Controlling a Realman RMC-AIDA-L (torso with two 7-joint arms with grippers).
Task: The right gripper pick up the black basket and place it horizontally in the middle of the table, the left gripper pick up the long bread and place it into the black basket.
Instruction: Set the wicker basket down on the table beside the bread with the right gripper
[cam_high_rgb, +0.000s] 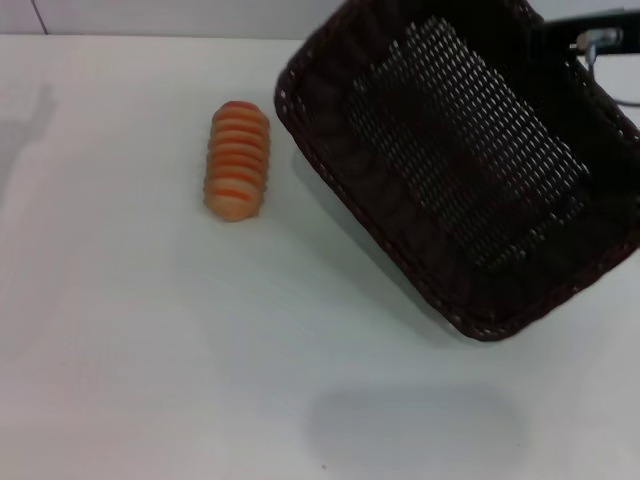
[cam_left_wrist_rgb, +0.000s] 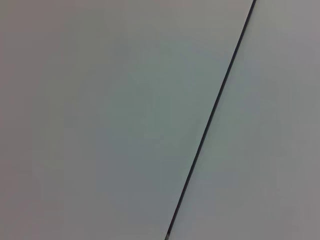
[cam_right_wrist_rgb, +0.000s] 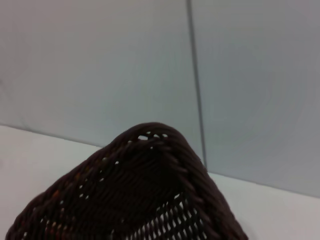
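Note:
The black basket (cam_high_rgb: 460, 160) fills the upper right of the head view. It is tilted, its open side faces the camera, and it looks raised off the table (cam_high_rgb: 150, 380). My right gripper (cam_high_rgb: 597, 37) shows only partly, at the basket's far right rim, holding it. In the right wrist view one basket corner (cam_right_wrist_rgb: 150, 190) shows close up against the wall. The long bread (cam_high_rgb: 237, 160) lies flat on the table left of the basket, ridged side up, apart from it. My left gripper is out of view; its wrist view shows only a wall panel.
The white table stretches wide in front of and left of the bread. A faint grey shadow (cam_high_rgb: 410, 425) lies on it near the front edge. A pale wall with a dark seam (cam_left_wrist_rgb: 210, 120) stands behind.

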